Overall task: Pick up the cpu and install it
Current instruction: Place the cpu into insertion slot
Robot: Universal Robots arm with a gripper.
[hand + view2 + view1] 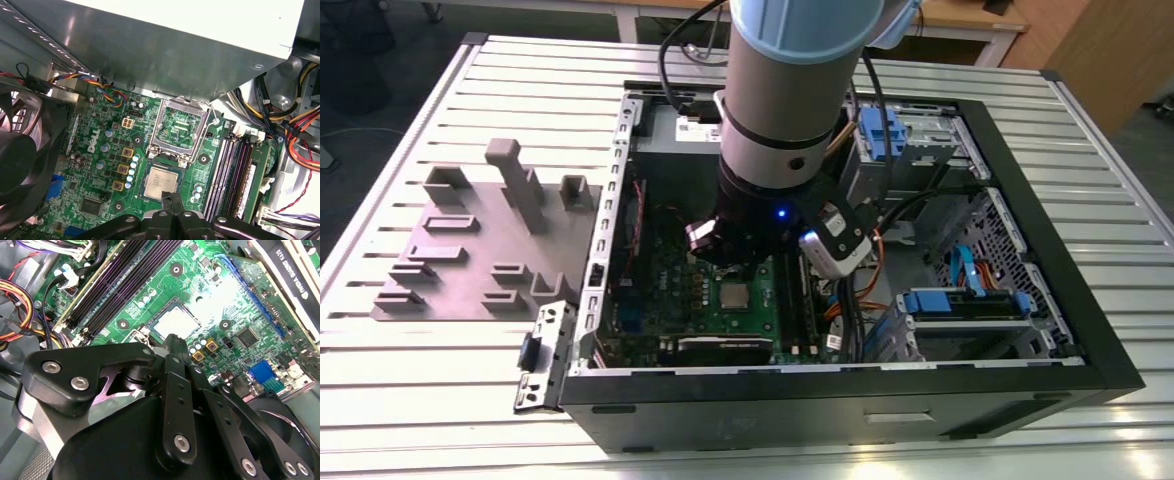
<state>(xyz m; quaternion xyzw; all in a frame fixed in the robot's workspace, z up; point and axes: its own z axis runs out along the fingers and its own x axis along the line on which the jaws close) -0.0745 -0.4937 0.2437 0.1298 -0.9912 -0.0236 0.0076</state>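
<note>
The cpu (161, 182), a small square chip with a silver-grey top, lies flat in its socket on the green motherboard (100, 165). It also shows in the second wrist view as the cpu (176, 322) and in the exterior view as the cpu (736, 295). The socket's metal frame (178, 127) stands hinged open beside the chip. My gripper (172, 199) hangs just above one edge of the chip, its black fingers pressed together with nothing between them. In the second wrist view the gripper (172, 340) ends close to the chip's edge.
The open computer case (1067, 300) surrounds the arm. Memory slots (230, 170) run beside the socket, a black fan (22, 160) sits on the other side, and coloured cable bundles (295, 130) hang near the case wall. A grey fixture plate (467, 250) lies at the exterior view's left.
</note>
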